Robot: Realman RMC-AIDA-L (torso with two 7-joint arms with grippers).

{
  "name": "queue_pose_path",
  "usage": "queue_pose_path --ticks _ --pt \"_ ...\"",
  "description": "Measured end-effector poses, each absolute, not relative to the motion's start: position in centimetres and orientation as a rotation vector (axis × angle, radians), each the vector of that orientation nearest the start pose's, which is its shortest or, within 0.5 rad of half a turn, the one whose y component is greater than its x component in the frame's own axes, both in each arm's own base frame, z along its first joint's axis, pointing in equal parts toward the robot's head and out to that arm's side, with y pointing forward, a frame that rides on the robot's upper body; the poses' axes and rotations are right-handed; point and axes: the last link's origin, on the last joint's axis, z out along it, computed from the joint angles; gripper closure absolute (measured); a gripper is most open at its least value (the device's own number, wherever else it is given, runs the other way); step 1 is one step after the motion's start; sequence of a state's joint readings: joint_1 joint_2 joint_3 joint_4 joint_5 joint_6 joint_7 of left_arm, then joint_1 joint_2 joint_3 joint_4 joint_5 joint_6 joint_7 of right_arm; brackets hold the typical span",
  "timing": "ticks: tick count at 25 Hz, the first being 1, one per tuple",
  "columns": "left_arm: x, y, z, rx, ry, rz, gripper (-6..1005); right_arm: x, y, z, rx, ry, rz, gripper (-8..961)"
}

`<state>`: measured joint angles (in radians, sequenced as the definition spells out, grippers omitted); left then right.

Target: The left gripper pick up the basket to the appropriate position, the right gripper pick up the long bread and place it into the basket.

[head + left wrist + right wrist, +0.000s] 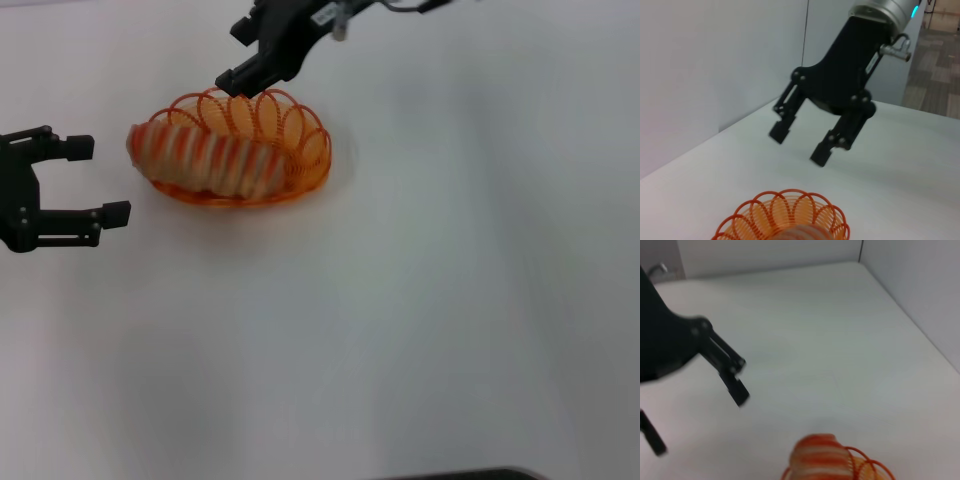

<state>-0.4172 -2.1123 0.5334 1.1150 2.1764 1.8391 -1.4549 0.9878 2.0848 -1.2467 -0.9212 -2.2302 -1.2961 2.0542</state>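
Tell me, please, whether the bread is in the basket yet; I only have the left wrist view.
Observer: Yes. The head view shows the bread lying inside the basket, one end poking over the rim on the robot's left.
Operator: Thanks. Where is the left claw?
Observer: The left claw is open and empty, to the robot's left of the basket and apart from it.
Operator: And where does the right claw sit over the basket?
Observer: The right claw, open and empty, hangs above the basket's far rim.
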Motion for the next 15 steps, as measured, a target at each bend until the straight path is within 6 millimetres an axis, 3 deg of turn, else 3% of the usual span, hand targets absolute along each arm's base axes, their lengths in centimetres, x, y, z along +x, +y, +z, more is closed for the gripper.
queue_pose_path --ticks 9,11,15 --pt "-27.6 29.3 6.9 -2.751 -0.501 -0.445 99 13.6 38.5 0.4 -2.962 0.536 0.492 276" --pt "-27.7 29.2 6.9 -2.751 -0.505 -0.443 99 16.2 37.1 0.8 -2.963 0.565 0.51 269" --pt "-27.8 29.2 6.9 -2.748 -0.51 -0.443 99 18.4 35.9 0.8 -2.957 0.58 0.486 256"
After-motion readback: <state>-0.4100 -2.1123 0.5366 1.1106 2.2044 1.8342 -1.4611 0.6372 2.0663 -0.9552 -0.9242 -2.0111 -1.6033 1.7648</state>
